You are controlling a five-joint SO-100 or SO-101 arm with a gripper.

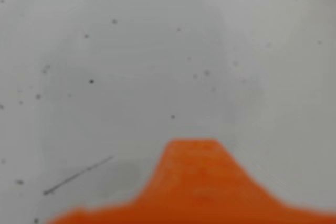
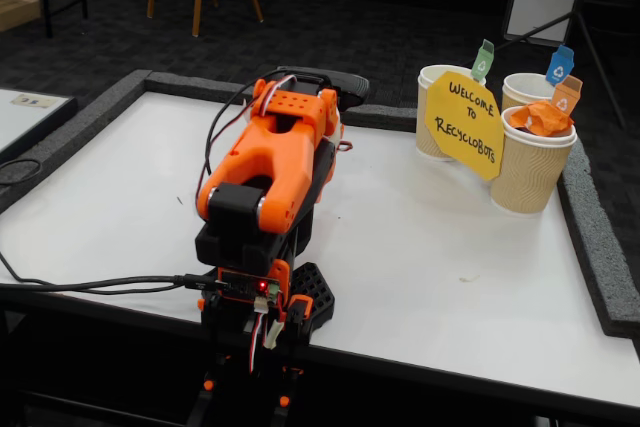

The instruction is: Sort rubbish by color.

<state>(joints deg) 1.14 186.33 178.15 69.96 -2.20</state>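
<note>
Item one, the white table (image 2: 420, 247): we log it bare of any loose wad in the fixed view, with a grey foam border (image 2: 590, 237) round its edge. Item two, the orange arm (image 2: 270, 162): folded low over its base (image 2: 265, 297) near the front edge, cables trailing off to the left of that view. Item three, the jaws (image 1: 191, 150): the wrist view shows only a blurred orange part rising from the bottom edge over speckled white table, nothing between or beneath it; we cannot tell whether the jaws stand apart or together, and the fixed view hides them behind the arm's body. Item four, three beige ribbed paper cups at the far right: one with a green tag (image 2: 435, 107), one with a blue tag (image 2: 525, 87), one nearest with an orange tag (image 2: 530, 162), a yellow "Welcome to Recyclobots" sign (image 2: 465, 125) leaning against them. Item five, the orange paper wad (image 2: 538, 119): it sits in the mouth of the orange-tagged cup. The green and blue wads we do not see; whether they lie inside their cups we cannot tell. We judge the sorting at or near its end, the arm parked; any next move would first call for finding a wad left outside the cups.
</note>
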